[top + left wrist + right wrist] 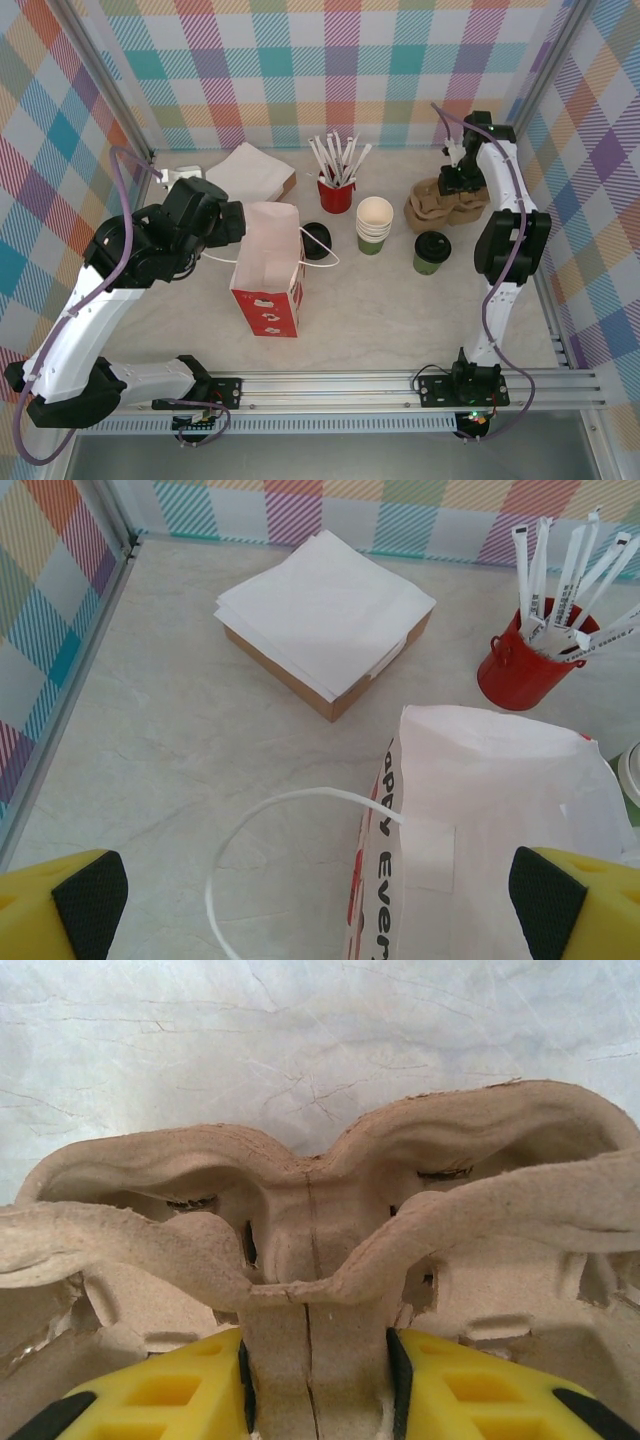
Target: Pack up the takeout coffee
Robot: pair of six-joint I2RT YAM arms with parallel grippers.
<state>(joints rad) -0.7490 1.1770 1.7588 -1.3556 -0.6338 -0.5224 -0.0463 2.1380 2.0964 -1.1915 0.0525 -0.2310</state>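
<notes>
Pulp carrier (310, 1250) centre rib clamped by right gripper (315, 1385), pads touching both sides. Left gripper (320, 900) spread fully, holding nothing, well left of carrier.

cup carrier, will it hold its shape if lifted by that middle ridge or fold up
Probably holds: the cup carrier is moulded pulp with thick curved walls, so likely stiff and light. The ridge pinched in the right gripper shows a seam or crack down it, so a hard squeeze might crease it. Its rough surface seems unlikely to slip.

Overhead looks down; wrists close: left shares bag (480, 810), right probably carrier (320, 1210).
</notes>
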